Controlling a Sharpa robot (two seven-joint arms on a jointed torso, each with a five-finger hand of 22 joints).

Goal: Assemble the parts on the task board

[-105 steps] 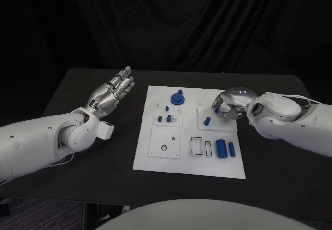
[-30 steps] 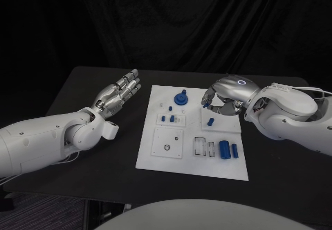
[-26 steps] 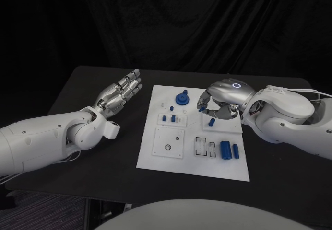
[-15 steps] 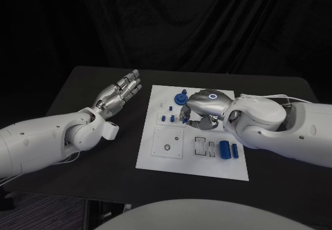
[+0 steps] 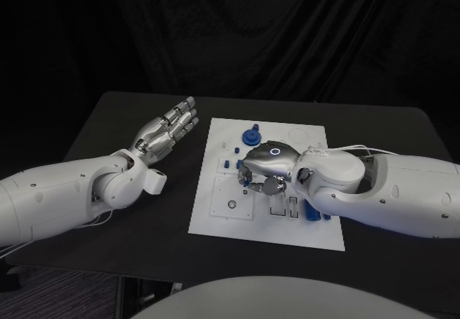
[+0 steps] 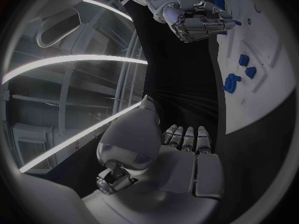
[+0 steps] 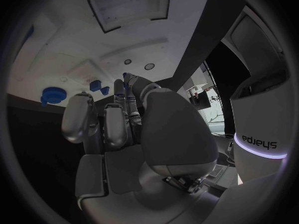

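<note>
The right hand hangs over the middle of the task board, knuckles up, its fingers curled down and drawn close together. The left wrist view shows a small blue part pinched at its fingertips, held just above the white plate. In the right wrist view the fingers bunch together over the board's surface, and the small part itself is hard to pick out there.

Beyond the right hand, toward the far edge of the board, stands a blue round part with a peg rising from it. Just beside the hand on its finger side, two small blue pegs stand in a raised white block. On the near side of the hand lies a square white block with two small holes, and next to it a slotted block, partly covered by the wrist. A blue cylinder peeks out from under the right forearm.

The left hand hovers off the board, well apart from the right hand, over the black table. Its fingers are straight and lie side by side, palm open, holding nothing.
</note>
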